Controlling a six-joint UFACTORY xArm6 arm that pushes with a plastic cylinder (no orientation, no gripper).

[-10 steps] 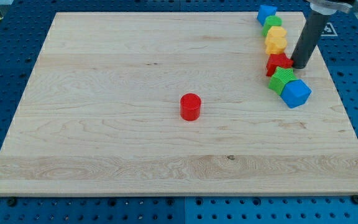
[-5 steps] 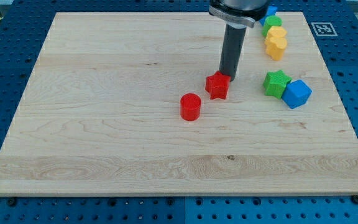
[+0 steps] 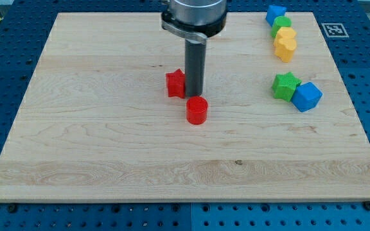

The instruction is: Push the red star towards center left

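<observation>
The red star point(image 3: 175, 83) lies on the wooden board point(image 3: 108, 154) a little above the board's middle. My tip point(image 3: 193, 96) touches the star's right side, and the rod hides the star's right edge. A red cylinder point(image 3: 197, 110) stands just below my tip, very close to it.
At the view's top right a blue block point(image 3: 275, 13), a green block point(image 3: 282, 24) and a yellow block point(image 3: 286, 43) form a column. A green star point(image 3: 285, 85) and a blue hexagonal block point(image 3: 306, 97) sit together at the right.
My tip has swept left from the right-hand group, pushing the red star with it across the board. The star has passed above the red cylinder. The other blocks have barely moved.
</observation>
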